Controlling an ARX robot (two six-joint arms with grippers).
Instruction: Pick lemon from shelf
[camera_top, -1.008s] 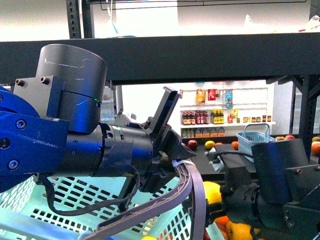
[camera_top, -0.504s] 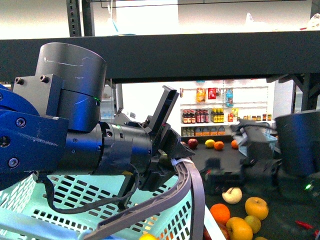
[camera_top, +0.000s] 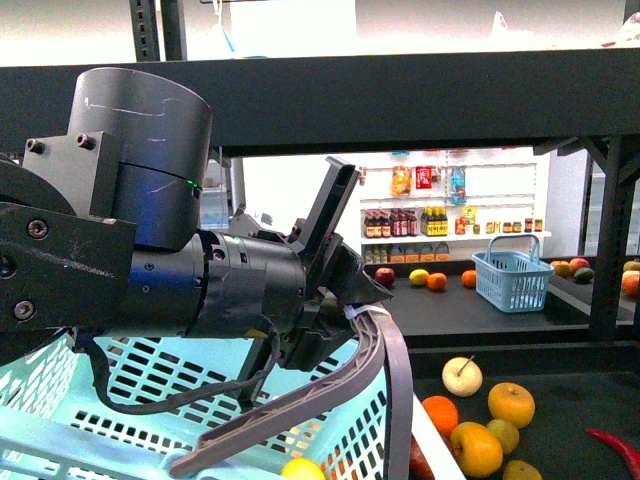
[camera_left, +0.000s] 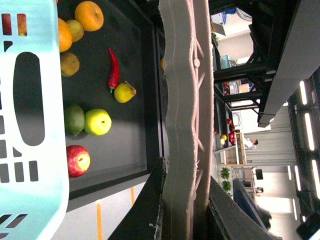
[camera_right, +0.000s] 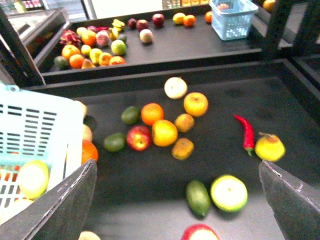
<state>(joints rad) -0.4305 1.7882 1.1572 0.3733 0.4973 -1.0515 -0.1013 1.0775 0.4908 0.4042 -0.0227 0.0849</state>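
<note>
Two fingers of the left gripper (camera_left: 186, 170) are closed onto the grey handle (camera_left: 182, 100) of the pale turquoise basket (camera_left: 52, 150), one on each side of it. Only the left wrist view shows this grip from close by. In the front view I see instead the heavy body of the left arm (camera_top: 130, 260) standing over the basket, and the handle bends down from it toward the basket rim.

The lemon (camera_right: 32, 178) lies inside the basket, low near its floor, with some orange-coloured fruit just beside it. The right wrist view gives the most of it. The front view shows only a small yellow part of it at the basket's lower edge, and the left wrist view does not catch it.

The fingers (camera_right: 60, 200) of the right gripper (camera_right: 176, 167) are spread wide with nothing between them. They hang above the dark board of the shelf (camera_right: 300, 115), beside the basket.

Outside the basket, loose fruit is scattered on this board, and the right wrist view shows all of it from above. A cream apple (camera_right: 175, 87) lies well apart from the basket, and a red chili (camera_right: 244, 134) lies farther from it again.

The front view reaches far beyond the basket, to a small blue basket (camera_top: 510, 278) and white store shelves (camera_top: 450, 230) with bottles.
</note>
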